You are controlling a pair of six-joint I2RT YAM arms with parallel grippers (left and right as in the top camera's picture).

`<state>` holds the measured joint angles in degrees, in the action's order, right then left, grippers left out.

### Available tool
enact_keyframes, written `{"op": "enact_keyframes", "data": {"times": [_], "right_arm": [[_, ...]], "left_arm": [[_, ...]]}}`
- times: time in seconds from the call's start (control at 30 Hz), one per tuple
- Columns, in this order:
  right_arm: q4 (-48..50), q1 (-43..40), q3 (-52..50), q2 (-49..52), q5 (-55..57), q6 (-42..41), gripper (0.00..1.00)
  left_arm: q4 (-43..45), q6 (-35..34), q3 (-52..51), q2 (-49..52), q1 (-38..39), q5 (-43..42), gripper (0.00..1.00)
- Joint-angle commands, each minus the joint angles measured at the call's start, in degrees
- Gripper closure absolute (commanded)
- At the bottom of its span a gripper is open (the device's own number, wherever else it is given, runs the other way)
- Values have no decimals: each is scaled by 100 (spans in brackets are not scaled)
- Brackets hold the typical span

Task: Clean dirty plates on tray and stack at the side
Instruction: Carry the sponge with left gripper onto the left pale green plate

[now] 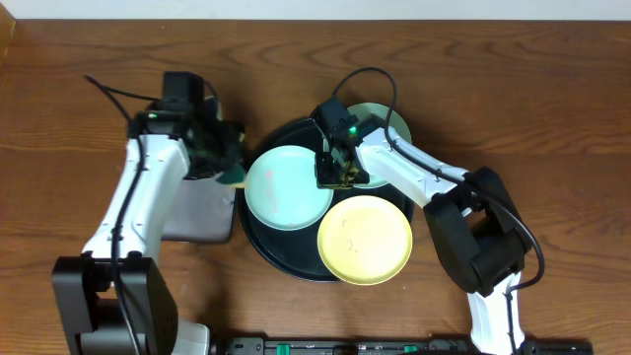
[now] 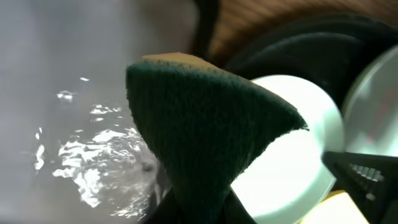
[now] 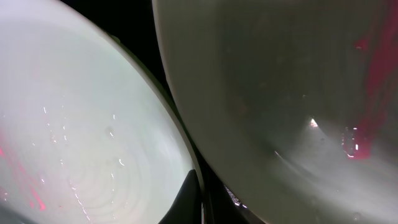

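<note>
Left wrist view shows the left gripper (image 1: 225,163) clamped on a dark green sponge (image 2: 205,124) (tan backing on top), above the grey rectangular tray (image 1: 202,217). The right gripper (image 1: 338,173) is closed, low between the near mint plate (image 1: 289,187) and the far mint plate (image 1: 391,122); any grip on a rim I cannot tell. Both lie on the round black tray (image 1: 258,237), where the yellow plate (image 1: 365,240) overhangs the front rim.

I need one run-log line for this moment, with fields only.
left gripper shut on sponge | right gripper shut at near mint plate | mint plate, yellow plate on tray
</note>
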<state>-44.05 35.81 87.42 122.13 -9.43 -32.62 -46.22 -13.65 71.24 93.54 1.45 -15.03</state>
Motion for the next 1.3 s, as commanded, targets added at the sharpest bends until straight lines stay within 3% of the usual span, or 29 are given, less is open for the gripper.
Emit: {"op": "enact_keyframes", "data": {"times": [0.0, 0.13, 0.27, 0.57, 0.83, 1.03, 1.27], "right_arm": [[13, -68, 76, 48, 11, 52, 99], [11, -68, 76, 48, 11, 52, 99], [13, -68, 76, 48, 11, 52, 99], [9, -68, 76, 48, 11, 52, 99], [-4, -66, 76, 48, 11, 52, 99], [7, -52, 76, 48, 13, 52, 99], [-7, -52, 76, 48, 13, 52, 99]], "left_arm": [[286, -448, -297, 81, 339, -219, 93], [695, -1032, -680, 83, 699, -7, 93], [916, -1458, -973, 83, 1099, 798, 92], [1386, -1519, -1091, 811, 1469, 1078, 93], [1226, -1478, -929, 1102, 1270, 647, 93], [1189, -640, -929, 1309, 1274, -780, 92], [1908, -767, -929, 1331, 1167, -610, 93]]}}
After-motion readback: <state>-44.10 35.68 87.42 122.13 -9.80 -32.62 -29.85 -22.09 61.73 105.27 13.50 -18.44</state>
